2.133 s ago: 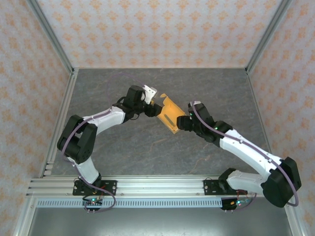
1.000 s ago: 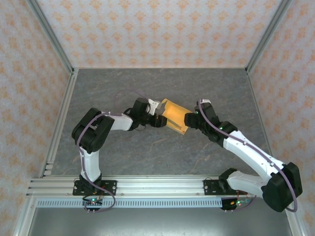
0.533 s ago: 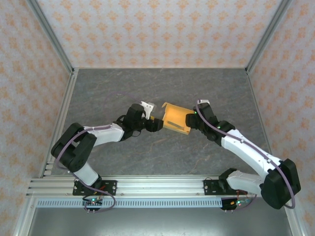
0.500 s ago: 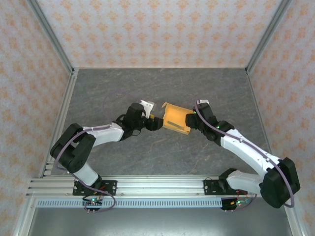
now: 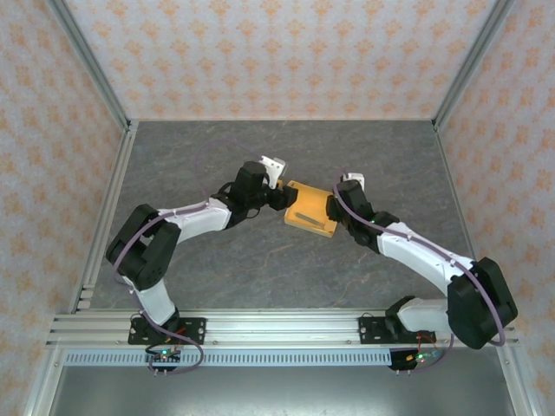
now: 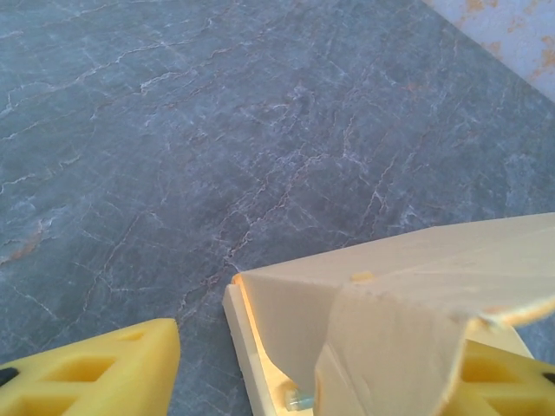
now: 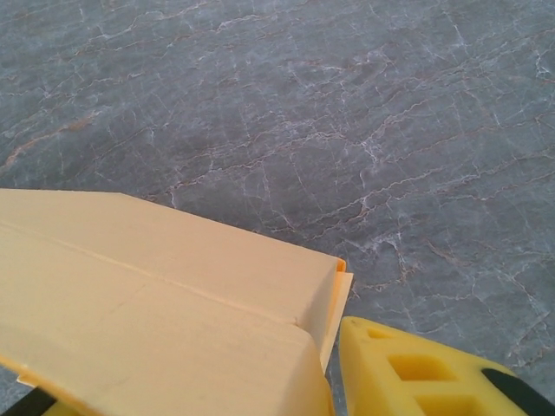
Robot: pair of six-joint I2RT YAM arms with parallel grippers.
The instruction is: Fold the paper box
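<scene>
Grey marbled table (image 5: 217, 165) forms the work surface; patterned orange-and-white walls (image 5: 277, 52) enclose it on 3 sides.

Left of the box (image 5: 310, 212), the left arm (image 5: 186, 217) extends from its base toward the box. The left gripper (image 5: 281, 201) meets the box's left end. In the left wrist view, its 2 yellow fingers (image 6: 95, 373) stand apart. 1 sits clear of the box, with bare table showing in the gap. The other is partly covered by a raised paper flap. The jaws are spread, with the box's end between them and no clamp on it.

The box is orange-yellow paperboard, partly folded. It lies slantwise between the 2 grippers, near mid-table. Whether its underside rests on the table cannot be told.

Right of the box, the right gripper (image 5: 336, 213) meets the box's right end. In the right wrist view, 1 yellow finger (image 7: 416, 373) lies just beside the box's folded corner; the box covers the other side. Whether these jaws clamp the box cannot be told. The right arm (image 5: 425, 256) runs from the box back to its base.
</scene>
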